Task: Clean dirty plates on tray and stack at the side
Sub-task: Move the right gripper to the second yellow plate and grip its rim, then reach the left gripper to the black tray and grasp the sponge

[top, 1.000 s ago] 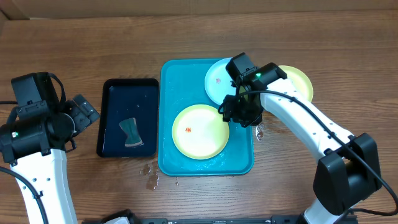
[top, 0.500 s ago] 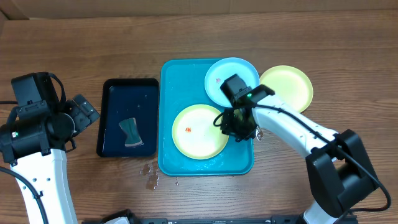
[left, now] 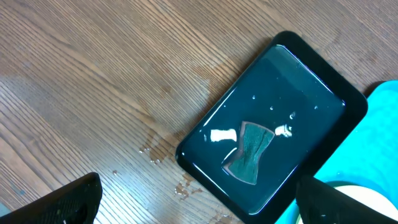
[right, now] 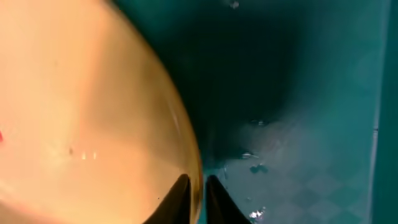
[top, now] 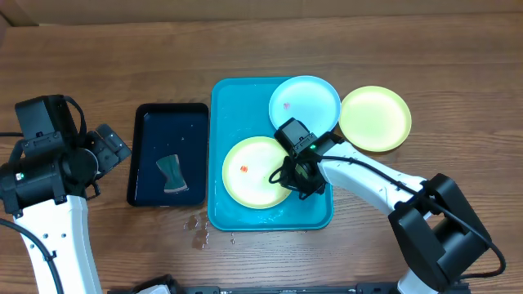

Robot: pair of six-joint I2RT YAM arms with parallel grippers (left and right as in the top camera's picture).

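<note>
The turquoise tray [top: 237, 106] lies mid-table. One yellow-green plate [top: 249, 175] with a red speck lies in it. A light blue plate [top: 304, 103] with a red speck sits at the tray's far right corner, over its rim. A second yellow-green plate [top: 375, 118] lies on the table to the right of the tray. My right gripper [top: 296, 177] is at the right edge of the plate in the tray. In the right wrist view its fingers [right: 198, 193] are shut on that plate's rim [right: 74, 106]. My left gripper [left: 199, 205] is open and empty, above the table left of the black tray.
A black tray [top: 167, 122] stands left of the turquoise tray and holds a grey-green sponge [top: 171, 174]; both also show in the left wrist view, the tray [left: 311, 93] and the sponge [left: 249, 152]. Water drops [top: 198, 229] lie on the wood in front.
My right gripper has moved down and slightly back, from beside the blue plate to the right edge of the yellow-green plate in the tray. That plate has shifted slightly left. The left arm has not moved.
</note>
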